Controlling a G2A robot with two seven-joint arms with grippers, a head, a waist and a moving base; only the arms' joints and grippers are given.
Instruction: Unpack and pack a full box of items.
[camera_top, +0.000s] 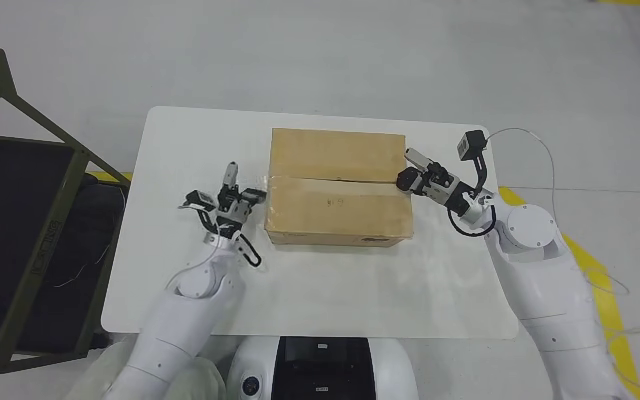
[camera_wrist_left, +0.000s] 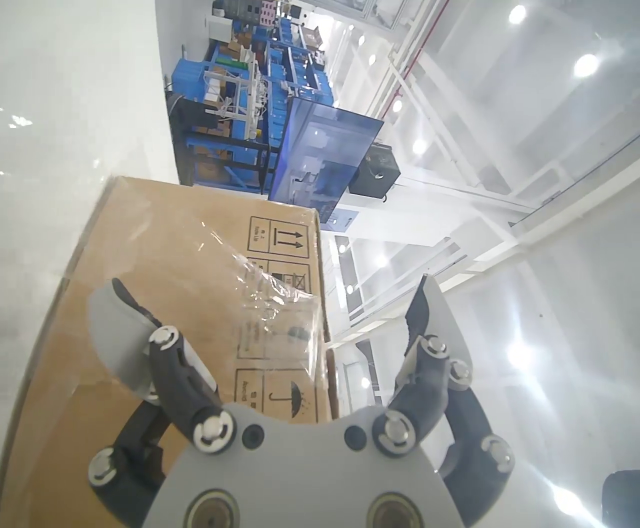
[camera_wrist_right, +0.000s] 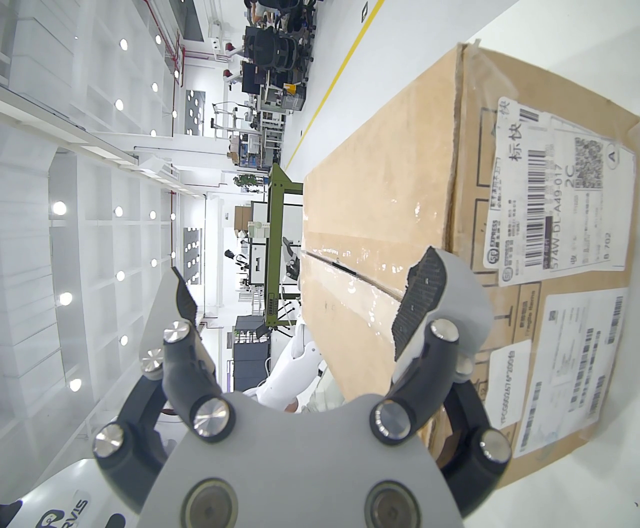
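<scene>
Centrally set cardboard box (camera_top: 338, 187): lies on the white table (camera_top: 180, 150), nearer the far edge, with its long side across the robot's front and its top flaps closed flat.
Seam: the two top flaps meet along the box's length under a strip of clear tape (camera_wrist_right: 350, 272), which carries over onto the end faces.
Left end face: printed handling symbols (camera_wrist_left: 280, 242), some of them under wrinkled tape.
Right end face: several white shipping labels (camera_wrist_right: 550, 200) stuck to the cardboard.
Left gripper (camera_top: 227, 192): released, with its fingers (camera_wrist_left: 120, 320) spread wide and nothing between them. It is held above the table just beside the box's left end and faces that end. Whether it touches the cardboard cannot be told.
Right gripper (camera_top: 408, 168): released, jaws wide apart and empty. It sits at the box's right end, level with the top edge and close to the seam. One ribbed pad (camera_wrist_right: 420, 295) lies in front of that edge; contact cannot be told.
Surroundings: a dark rack (camera_top: 40, 200) stands beside the table on the robot's left, and a yellow floor line (camera_top: 585, 265) runs on the right.
</scene>
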